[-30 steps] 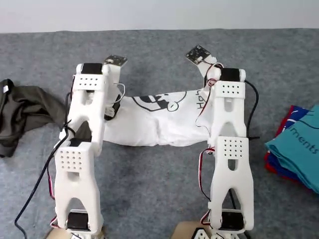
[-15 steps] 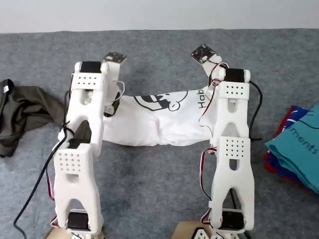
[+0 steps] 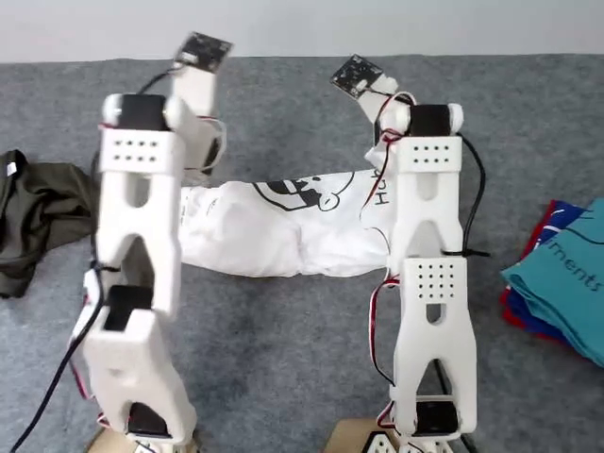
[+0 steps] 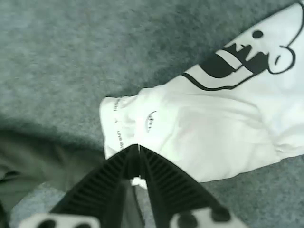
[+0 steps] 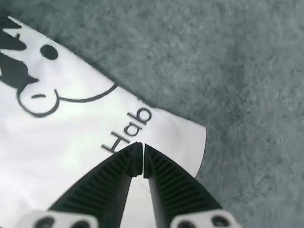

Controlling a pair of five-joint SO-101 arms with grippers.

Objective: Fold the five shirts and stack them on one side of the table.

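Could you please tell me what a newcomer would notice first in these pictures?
A white shirt with a black cartoon print lies stretched across the middle of the grey table. The left gripper is shut above its one end and the right gripper on the other. A crumpled dark olive shirt sits at the table's left edge, and a stack of folded teal, blue and red shirts at its right edge.

Grey felt-like table cover: even mottled grey throughout. White cotton shirt, centre: white with a black line-drawn cartoon print and black lettering. Crumpled dark olive shirt, 9 o'clock: plain olive-brown, small white tag. Folded teal shirt, 3 o'clock: teal, pale lettering. Blue and red folded shirts beneath it. Left gripper and right gripper: black, ribbed
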